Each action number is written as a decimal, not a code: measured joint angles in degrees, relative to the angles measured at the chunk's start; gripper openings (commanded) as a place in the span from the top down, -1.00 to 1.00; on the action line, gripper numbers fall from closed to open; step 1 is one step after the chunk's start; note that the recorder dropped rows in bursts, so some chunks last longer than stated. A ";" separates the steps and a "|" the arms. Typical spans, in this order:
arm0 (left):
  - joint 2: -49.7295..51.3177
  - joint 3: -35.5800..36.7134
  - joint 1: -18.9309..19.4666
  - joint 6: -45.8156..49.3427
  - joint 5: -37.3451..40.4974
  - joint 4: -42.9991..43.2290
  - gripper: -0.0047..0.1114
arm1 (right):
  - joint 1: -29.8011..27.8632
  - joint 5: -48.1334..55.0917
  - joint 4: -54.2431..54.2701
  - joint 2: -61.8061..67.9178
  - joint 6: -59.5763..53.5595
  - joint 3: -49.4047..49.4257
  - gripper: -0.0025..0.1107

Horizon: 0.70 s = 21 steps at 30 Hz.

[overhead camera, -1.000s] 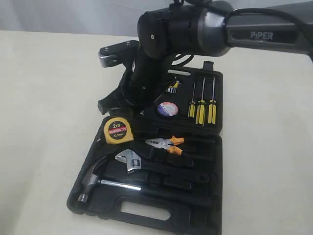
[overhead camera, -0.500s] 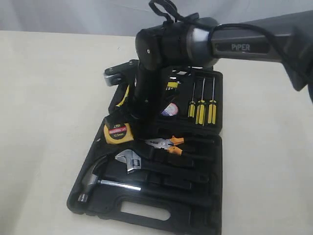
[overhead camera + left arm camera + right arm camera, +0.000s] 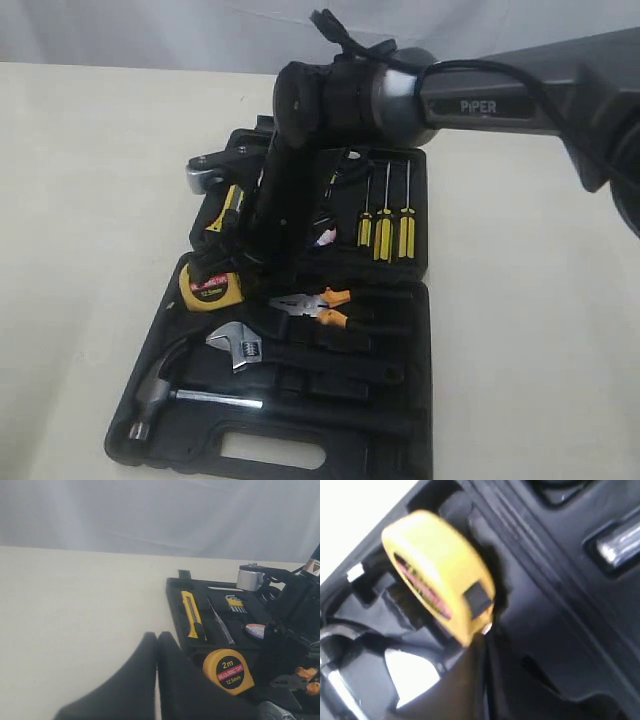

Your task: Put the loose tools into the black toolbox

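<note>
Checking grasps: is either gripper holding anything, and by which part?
Nothing is held. The right gripper is shut, tips at the tape measure; the left gripper is shut, empty.

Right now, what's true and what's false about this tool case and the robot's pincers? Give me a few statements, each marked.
Three screwdrivers sit side by side in the black toolbox. True.
The tape measure lies outside the toolbox. False: it stands tilted inside it.
The right pincer is wide open. False: it is shut, tip at the tape measure.
The pliers have orange on their handles. True.
The left pincer holds the hammer. False: it holds nothing; the hammer lies in the toolbox.
</note>
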 measured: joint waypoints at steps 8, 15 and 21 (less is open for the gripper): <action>0.00 0.00 0.00 0.00 0.00 0.00 0.92 | 0.16 2.47 -1.17 0.12 2.16 0.00 0.96; 0.00 0.00 0.00 0.00 0.00 0.00 0.92 | 0.16 1.57 -1.41 0.12 2.16 0.00 0.94; 0.00 0.00 0.00 0.00 0.00 0.00 0.92 | 0.37 -0.54 -1.56 0.12 1.66 0.00 0.45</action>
